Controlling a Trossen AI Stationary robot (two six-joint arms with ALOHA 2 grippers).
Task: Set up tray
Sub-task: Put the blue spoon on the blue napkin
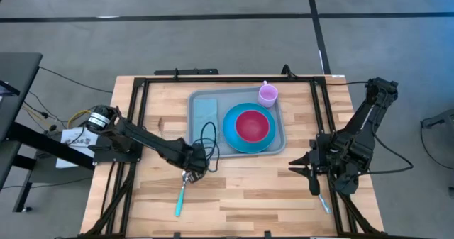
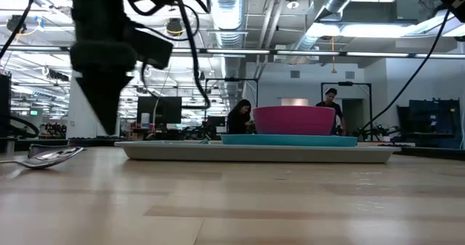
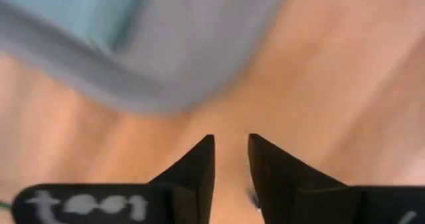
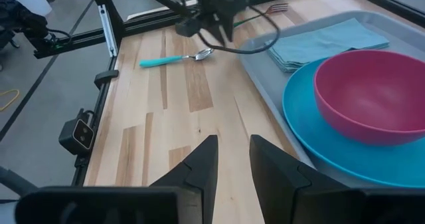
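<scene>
tray [image 1: 279, 145]: sits toward the far edge of the table [image 1: 234, 196], roughly centred; everything below is placed relative to it.
tray load: teal napkin [image 1: 205, 114] flat at its left end, blue plate [image 1: 234, 136] in the middle with a pink bowl [image 1: 252, 125] on it, lilac cup [image 1: 268, 94] at the far right corner. Reads like a place setting, mostly built.
cutlery: teal-handled spoon [image 1: 181, 194] lies on the table off the tray's near left corner, bowl end toward the tray. A second teal-handled piece [image 1: 324, 203] lies off the near right corner; type unclear. Probably what's left to load.
left gripper [image 1: 193, 169]: hovers just off the tray's near left corner, right above the spoon's bowl end; jaws close together with a thin gap, nothing held. Looks set up for a spoon pick.
right gripper [image 1: 296, 164]: parked off the near right corner, pointing toward the tray; jaws slightly apart, empty.
obstructions: a loose black cable [image 1: 207, 136] off the left arm loops over the tray's near left part by the napkin, a snag risk. The tray's raised rim needs clearing on any carry-in.
</scene>
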